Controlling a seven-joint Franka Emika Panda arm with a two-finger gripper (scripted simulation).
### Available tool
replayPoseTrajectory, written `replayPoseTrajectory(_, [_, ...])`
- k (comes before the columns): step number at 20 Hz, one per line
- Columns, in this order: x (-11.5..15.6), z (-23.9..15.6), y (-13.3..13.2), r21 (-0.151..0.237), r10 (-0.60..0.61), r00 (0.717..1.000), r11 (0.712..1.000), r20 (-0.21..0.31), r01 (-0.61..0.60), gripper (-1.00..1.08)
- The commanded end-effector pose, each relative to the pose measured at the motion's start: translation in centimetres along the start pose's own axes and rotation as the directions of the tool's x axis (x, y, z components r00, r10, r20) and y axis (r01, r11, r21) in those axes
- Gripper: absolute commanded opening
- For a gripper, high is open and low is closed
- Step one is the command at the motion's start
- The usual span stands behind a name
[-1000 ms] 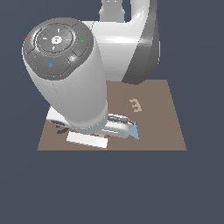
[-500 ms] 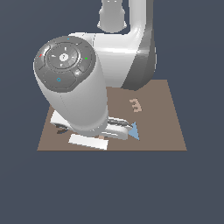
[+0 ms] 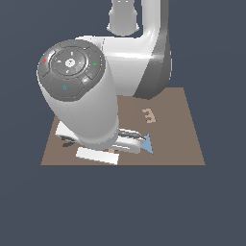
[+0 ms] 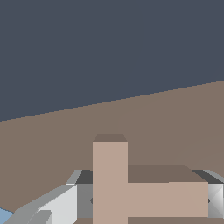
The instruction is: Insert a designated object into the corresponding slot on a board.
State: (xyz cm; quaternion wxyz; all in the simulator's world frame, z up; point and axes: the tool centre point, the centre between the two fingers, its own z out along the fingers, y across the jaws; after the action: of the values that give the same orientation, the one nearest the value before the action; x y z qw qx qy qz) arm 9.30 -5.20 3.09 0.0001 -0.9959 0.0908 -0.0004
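Low over the board's near edge: the arm [image 3: 91, 101] fills about a third of the exterior view and hides much of the board's left half.
Board: a flat brown square panel [image 3: 178, 139]; in the wrist view its bare surface [image 4: 175, 122] runs back to a dark backdrop.
T-shaped piece: light tan [image 4: 127, 192], close before the wrist camera, its flat face toward the lens, sitting between the two grey fingers [image 4: 57, 205]; in the exterior view only a small tan sliver [image 3: 111, 151] shows under the hand.
Pincer: [image 4: 140, 199] closed on the T-shaped piece, one finger at each side of it; whether the piece touches the board I cannot tell.
Slot: hidden behind the arm in the exterior view, outside the wrist view.
E-shaped piece: small, tan [image 3: 149, 115], lying on the board toward the exterior view's right, well apart from the hand.
Blue triangle: [image 3: 146, 144] just beside the pincer's body, on its side toward the exterior view's right; a blue corner [image 4: 6, 215] shows in the wrist view.
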Motion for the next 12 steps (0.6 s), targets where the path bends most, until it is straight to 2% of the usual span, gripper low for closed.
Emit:
replayPoseTrajectory(1, [0.0,0.0,0.0,0.0,-0.003,1.0,1.0,0.0,0.003,-1.0])
replayPoseTrajectory(12, [-1.7,-0.2,0.2,0.0,-0.124,0.992,0.992,0.0,0.124,-1.0])
